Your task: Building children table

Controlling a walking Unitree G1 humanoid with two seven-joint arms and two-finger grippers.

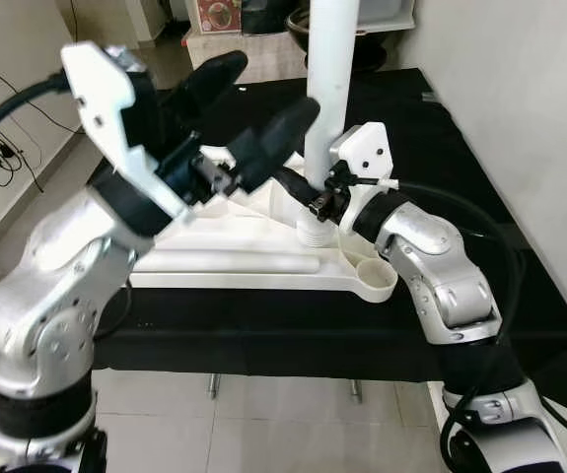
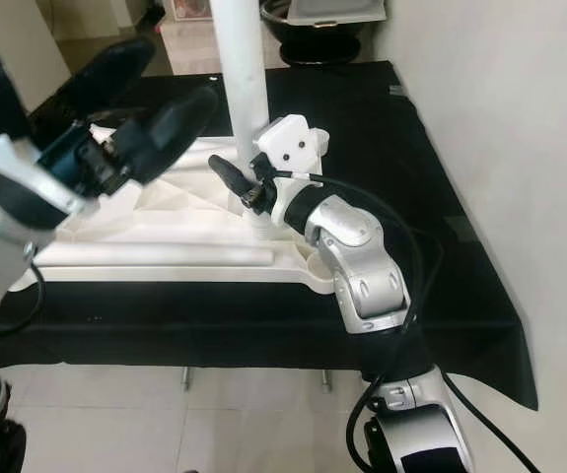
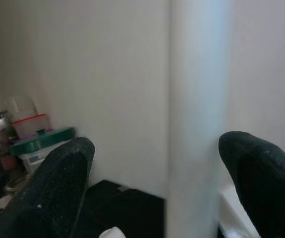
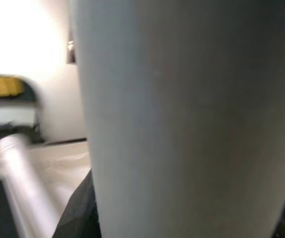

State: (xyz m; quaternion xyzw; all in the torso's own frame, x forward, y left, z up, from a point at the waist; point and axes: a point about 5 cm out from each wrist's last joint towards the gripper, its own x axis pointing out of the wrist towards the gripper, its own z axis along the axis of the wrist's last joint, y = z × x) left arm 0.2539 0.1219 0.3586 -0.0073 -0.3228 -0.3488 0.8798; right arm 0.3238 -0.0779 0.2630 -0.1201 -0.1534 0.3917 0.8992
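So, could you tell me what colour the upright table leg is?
White; the upright table leg shows best in the right eye view.

Both head views are evenly and softly lit, with only faint shadows cast on the black cloth-covered tabletop (image 1: 263,325). The near black fingers (image 1: 263,143) of the left arm are slightly blurred there. In the left wrist view, the upright white plastic tube (image 3: 199,114) is rendered soft and out of focus. A blown-out glare is seen in one corner of the right wrist view, where the tube appears grey and shaded.
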